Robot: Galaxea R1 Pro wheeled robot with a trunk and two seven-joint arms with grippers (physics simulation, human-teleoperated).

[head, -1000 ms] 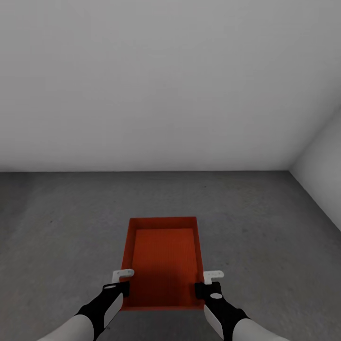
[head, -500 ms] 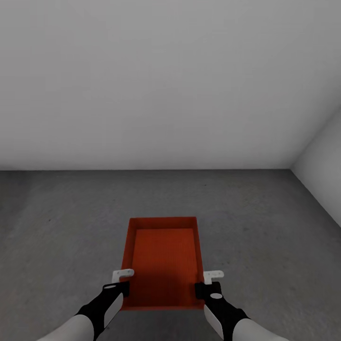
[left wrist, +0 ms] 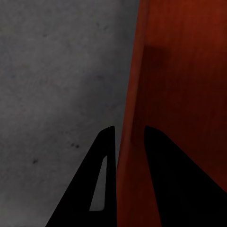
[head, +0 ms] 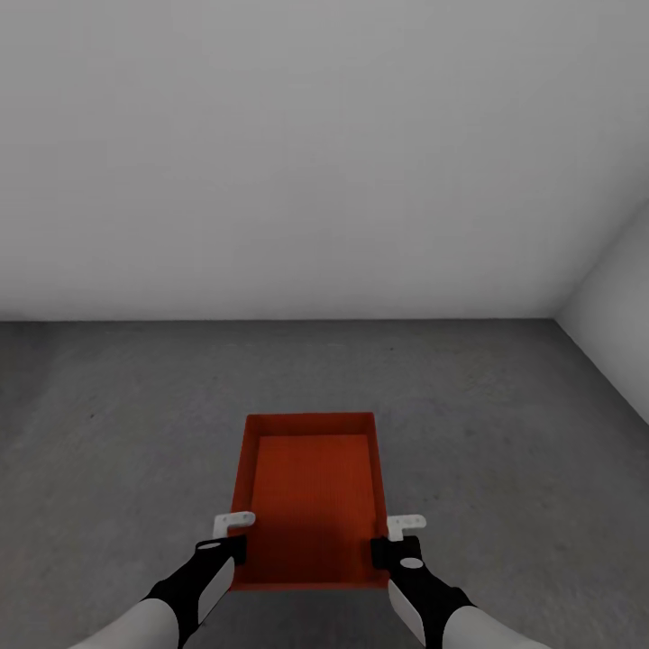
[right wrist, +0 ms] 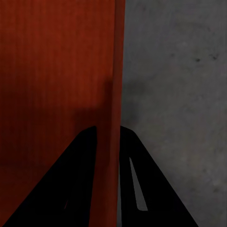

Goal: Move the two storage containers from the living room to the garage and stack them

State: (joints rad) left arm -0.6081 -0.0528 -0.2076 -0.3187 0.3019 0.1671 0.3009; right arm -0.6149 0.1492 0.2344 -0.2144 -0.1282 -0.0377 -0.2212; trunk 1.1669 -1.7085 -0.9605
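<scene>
One red-orange open-topped storage container (head: 311, 496) sits between my two arms over the dark grey concrete floor (head: 496, 424) of the garage. My left gripper (head: 236, 543) is shut on its left long wall near the close end. In the left wrist view that gripper (left wrist: 128, 138) has one black finger on each side of the container's wall (left wrist: 179, 71). On the opposite wall my right gripper (head: 382, 548) is shut in the same way. The right wrist view has this gripper (right wrist: 108, 133) pinching the wall's edge (right wrist: 56, 61). Whether the container touches the floor I cannot tell.
A plain white wall (head: 315, 162) stands ahead, a few container lengths beyond the container. A second white wall (head: 622, 315) closes the right side and meets it in a corner. Bare mottled concrete spreads to the left, right and front of the container.
The line where wall meets floor has crept slightly up in the picture, so the camera has shifted a little. Both grippers and the container keep the same hold and place.
</scene>
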